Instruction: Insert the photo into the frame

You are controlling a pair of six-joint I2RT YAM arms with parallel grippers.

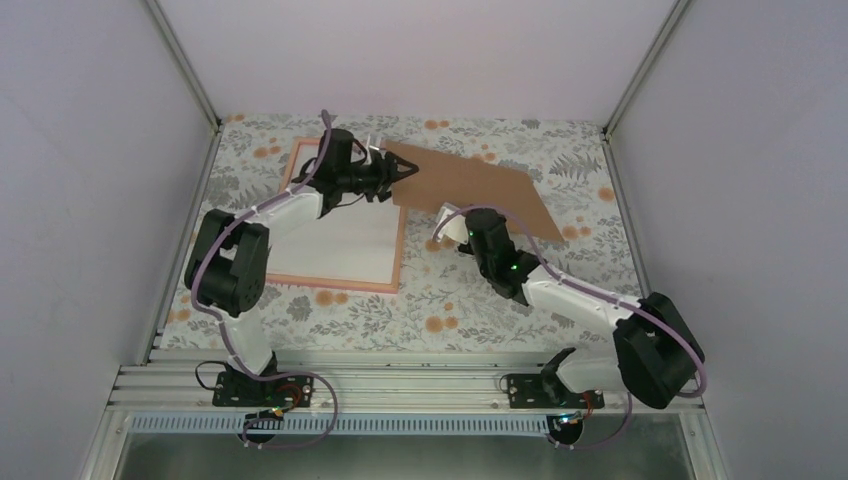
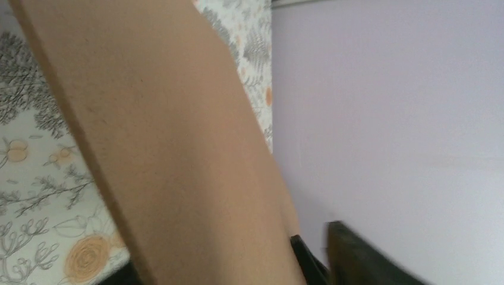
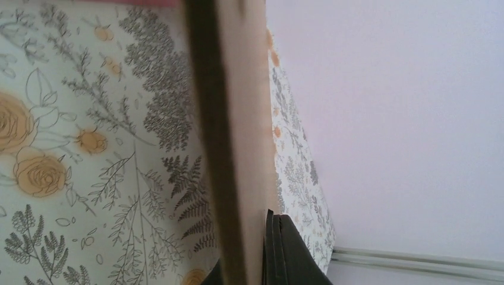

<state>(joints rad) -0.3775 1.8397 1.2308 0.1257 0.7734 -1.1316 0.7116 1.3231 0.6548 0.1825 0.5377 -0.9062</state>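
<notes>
Lying flat, frame (image 1: 335,285) long axis running near-to-far, right gripper (image 1: 446,222) clamped on backing board (image 1: 470,185), left gripper (image 1: 400,170) jaw state unclear

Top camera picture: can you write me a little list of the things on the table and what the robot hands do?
frame: pink frame, flat on the flowery table, white inside
board: brown board, just right of the frame
left gripper: at the board's far left corner, grip unclear
right gripper: shut on the board's near edge
</notes>
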